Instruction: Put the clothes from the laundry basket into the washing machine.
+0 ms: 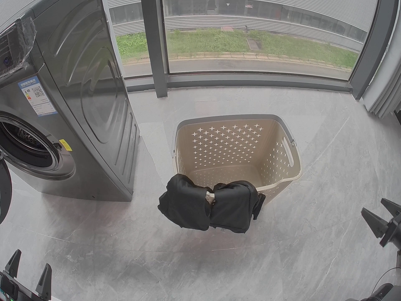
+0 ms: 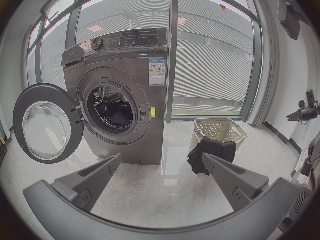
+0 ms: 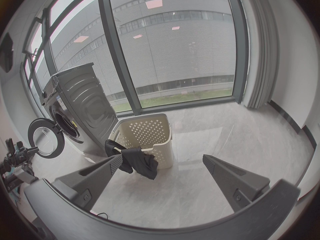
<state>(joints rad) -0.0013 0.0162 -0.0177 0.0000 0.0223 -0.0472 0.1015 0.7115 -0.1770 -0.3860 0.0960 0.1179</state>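
A beige laundry basket (image 1: 288, 147) (image 2: 230, 129) (image 3: 156, 130) stands on the floor ahead of me. A black garment (image 1: 209, 205) (image 2: 206, 150) (image 3: 136, 159) hangs over its near rim. To the left is the grey washing machine (image 1: 83, 88) (image 2: 133, 84) (image 3: 83, 94) with its round door (image 2: 46, 122) (image 3: 46, 142) swung open; dark cloth lies in the drum (image 2: 115, 112). My left gripper (image 1: 29, 272) (image 2: 160, 162) sits low at the near left, open and empty. My right gripper (image 1: 386, 220) (image 3: 160, 162) is at the near right, also open and empty.
Tall windows (image 1: 250, 26) with dark frames run along the far wall, with one post (image 1: 153, 38) between machine and basket. A curtain (image 1: 386, 93) hangs at the far right. Bare grey tile floor (image 1: 250, 264) lies between me and the basket.
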